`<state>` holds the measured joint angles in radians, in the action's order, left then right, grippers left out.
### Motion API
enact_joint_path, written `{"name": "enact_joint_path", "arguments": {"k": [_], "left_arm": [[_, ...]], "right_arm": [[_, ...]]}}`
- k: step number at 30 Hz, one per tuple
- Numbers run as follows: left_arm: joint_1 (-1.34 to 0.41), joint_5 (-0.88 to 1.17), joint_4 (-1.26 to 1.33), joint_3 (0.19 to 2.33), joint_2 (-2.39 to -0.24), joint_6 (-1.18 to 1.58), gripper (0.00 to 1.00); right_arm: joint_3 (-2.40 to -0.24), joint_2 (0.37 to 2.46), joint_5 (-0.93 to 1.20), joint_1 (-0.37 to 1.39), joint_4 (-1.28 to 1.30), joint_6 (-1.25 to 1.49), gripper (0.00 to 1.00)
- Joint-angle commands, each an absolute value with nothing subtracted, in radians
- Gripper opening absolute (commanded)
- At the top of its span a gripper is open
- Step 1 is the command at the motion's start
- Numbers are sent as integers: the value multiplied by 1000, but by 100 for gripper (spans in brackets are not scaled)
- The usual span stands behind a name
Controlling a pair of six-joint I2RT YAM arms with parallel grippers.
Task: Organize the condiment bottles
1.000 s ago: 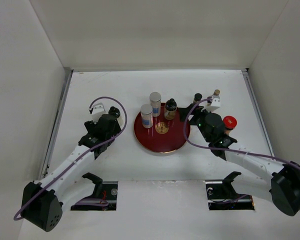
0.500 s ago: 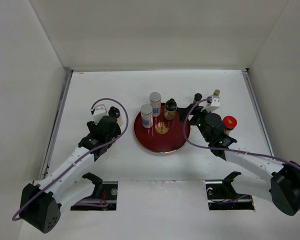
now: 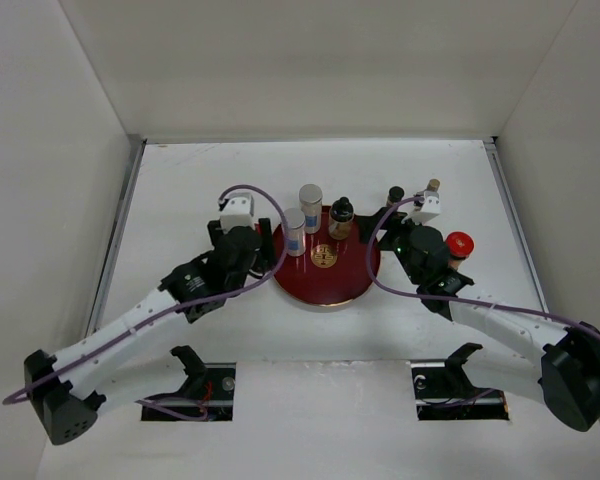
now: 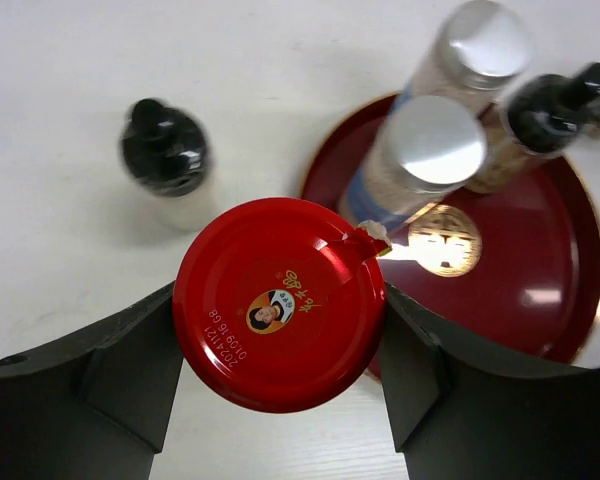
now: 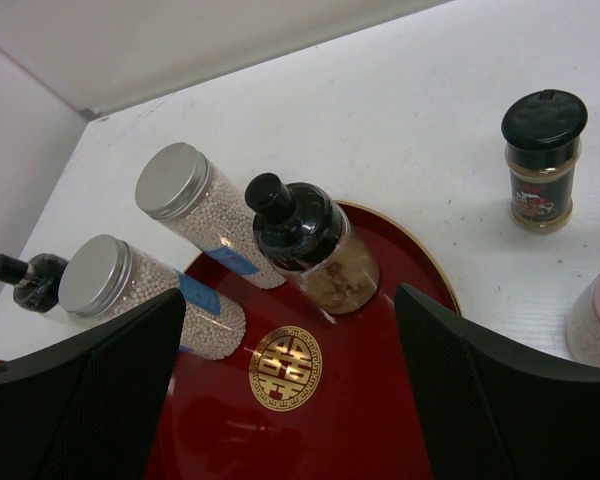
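Beside the glossy round tray (image 4: 540,290), my left gripper (image 4: 280,340) clamps a red-lidded jar (image 4: 280,300). My right gripper (image 5: 290,390) gapes wide.

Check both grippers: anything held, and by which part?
Left gripper grips the red-lidded jar by opposite sides at lid level. Right gripper is open, holding nothing.

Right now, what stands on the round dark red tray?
On the tray stand one silver-lidded shaker, a second shaker behind it, and a black-capped jar. The red-lidded jar in the left gripper hides the tray's left edge.
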<state>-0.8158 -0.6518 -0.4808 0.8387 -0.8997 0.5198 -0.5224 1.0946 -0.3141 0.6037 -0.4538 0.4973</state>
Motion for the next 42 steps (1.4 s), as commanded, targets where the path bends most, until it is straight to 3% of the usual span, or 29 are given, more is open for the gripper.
{"name": "enact_joint_path", "arguments": {"k": [1, 12, 26, 28, 32, 34, 38, 42], "left_arm": [[-878, -667, -295, 926, -991, 493, 36], [-1028, -617, 21, 1075, -1324, 394, 36], [-938, -640, 250, 1158, -1655, 282, 37], [-929, -641, 264, 1154, -1672, 281, 44], [-929, -623, 284, 1126, -1664, 291, 78], [-936, -606, 316, 1109, -1643, 282, 88], [-966, -597, 351, 1074, -1543, 261, 95], [-979, -604, 376, 1034, -1405, 221, 92]], "right_arm": [[-545, 1085, -308, 613, -492, 494, 89], [-515, 1029, -366, 559, -469, 517, 88], [-485, 1000, -380, 476, -449, 589, 89], [-485, 1006, -379, 476, -451, 591, 89], [-486, 1008, -370, 476, -451, 589, 89], [-485, 1008, -370, 473, -451, 592, 89], [-489, 1012, -368, 476, -451, 588, 89], [-489, 1014, -367, 476, -453, 589, 89]]}}
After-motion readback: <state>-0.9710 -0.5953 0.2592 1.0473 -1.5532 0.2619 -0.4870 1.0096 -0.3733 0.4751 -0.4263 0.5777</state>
